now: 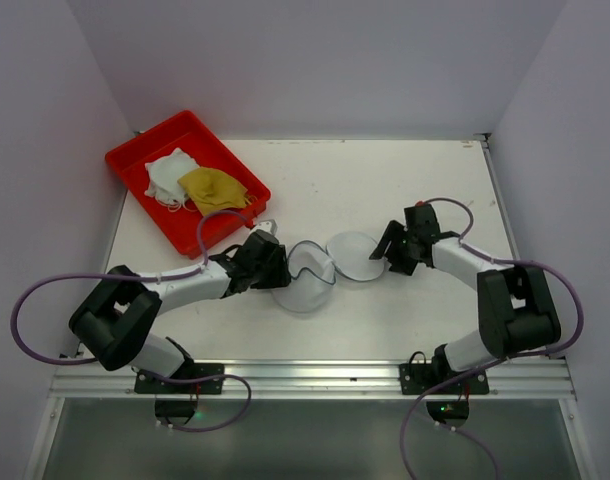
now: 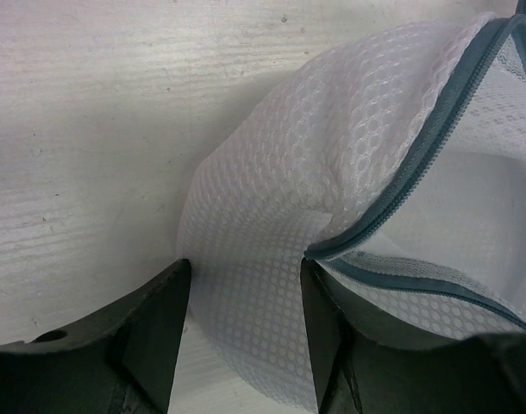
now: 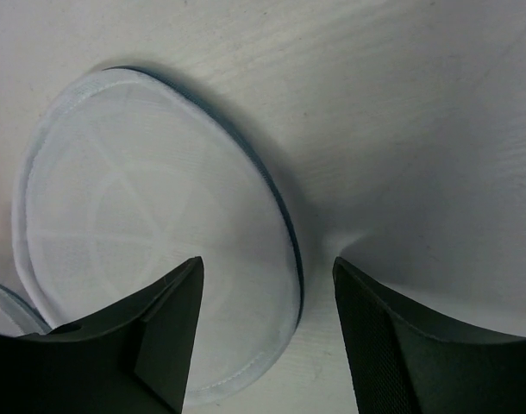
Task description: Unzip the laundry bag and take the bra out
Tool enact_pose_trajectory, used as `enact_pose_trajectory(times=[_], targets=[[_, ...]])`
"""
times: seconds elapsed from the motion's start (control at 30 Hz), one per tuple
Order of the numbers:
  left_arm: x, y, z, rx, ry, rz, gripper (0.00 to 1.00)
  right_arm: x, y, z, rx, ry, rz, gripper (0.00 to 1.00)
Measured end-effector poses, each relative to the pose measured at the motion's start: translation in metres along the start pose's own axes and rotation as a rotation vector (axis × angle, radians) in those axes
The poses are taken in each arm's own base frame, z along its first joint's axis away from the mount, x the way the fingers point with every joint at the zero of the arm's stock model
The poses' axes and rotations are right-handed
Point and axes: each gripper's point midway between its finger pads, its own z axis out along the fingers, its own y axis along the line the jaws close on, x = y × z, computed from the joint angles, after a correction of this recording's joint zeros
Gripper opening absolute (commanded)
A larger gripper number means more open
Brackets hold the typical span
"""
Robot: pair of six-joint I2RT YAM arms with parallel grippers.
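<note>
The white mesh laundry bag (image 1: 307, 282) lies unzipped mid-table, spread into two round halves joined in the middle; the right half (image 1: 353, 255) lies flat. My left gripper (image 1: 283, 268) is open at the left half's left rim. In the left wrist view its fingers (image 2: 244, 285) straddle the mesh wall (image 2: 280, 172), one outside and one under the dark zip edge (image 2: 435, 138). My right gripper (image 1: 385, 250) is open over the flat half's right edge (image 3: 151, 216), its fingers (image 3: 267, 276) wide apart. No bra shows inside the bag.
A red tray (image 1: 120, 160) at the back left holds a white garment (image 1: 170, 175) and a mustard-yellow garment (image 1: 213, 188) with straps. Walls enclose the table on the left, back and right.
</note>
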Motion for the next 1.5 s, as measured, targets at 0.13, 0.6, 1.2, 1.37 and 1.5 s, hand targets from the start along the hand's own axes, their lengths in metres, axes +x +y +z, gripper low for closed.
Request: enact_pose_trajectory(times=[0.13,0.6,1.2,1.37,1.5], targets=[[-0.001,0.001,0.000,-0.003,-0.003,0.000,0.57,0.004,0.010,0.006,-0.053,0.033,0.010,0.60],[-0.006,0.007,0.000,-0.043,-0.024,0.023,0.54,-0.005,0.027,-0.017,-0.102,-0.037,-0.105,0.00],[-0.041,-0.014,0.010,-0.062,-0.065,0.055,0.29,0.016,0.158,-0.113,-0.283,-0.318,-0.726,0.00],[-0.034,-0.019,0.018,-0.046,-0.044,0.038,0.27,0.060,0.178,-0.098,-0.361,-0.213,-0.888,0.00],[-0.029,-0.023,0.022,-0.017,-0.047,0.003,0.25,0.101,0.184,-0.079,-0.436,-0.075,-0.978,0.00]])
